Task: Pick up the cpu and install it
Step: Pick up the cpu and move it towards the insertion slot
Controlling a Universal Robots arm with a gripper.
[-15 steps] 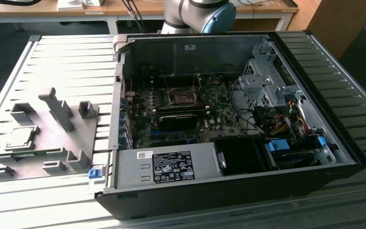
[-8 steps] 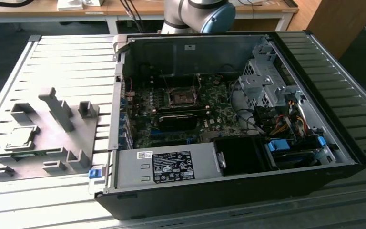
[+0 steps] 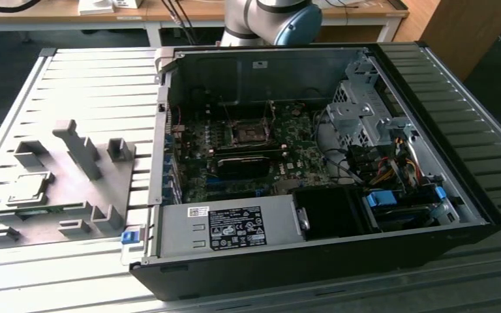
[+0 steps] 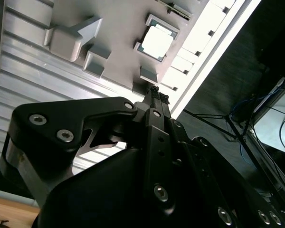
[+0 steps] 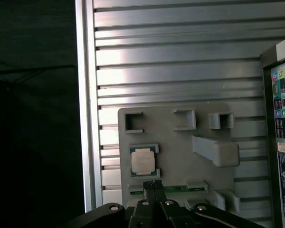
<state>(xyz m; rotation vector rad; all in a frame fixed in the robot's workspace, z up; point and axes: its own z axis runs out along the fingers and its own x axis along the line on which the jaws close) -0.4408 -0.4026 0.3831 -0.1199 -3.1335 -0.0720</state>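
**Robot's gripper poised near the cpu, jaws pinched together and holding nothing.**

The cpu lies flat in its pocket on the grey fixture. The fixture rests on the slatted metal table, at the exterior view's left of the open computer case. In both wrist views the closed fingertips sit close to the chip but clear of it. The dark motherboard socket lies inside the case, well apart from the cpu.

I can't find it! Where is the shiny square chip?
The shiny silver square chip lies on the grey plastic fixture, at the exterior view's left, beside the open computer case.
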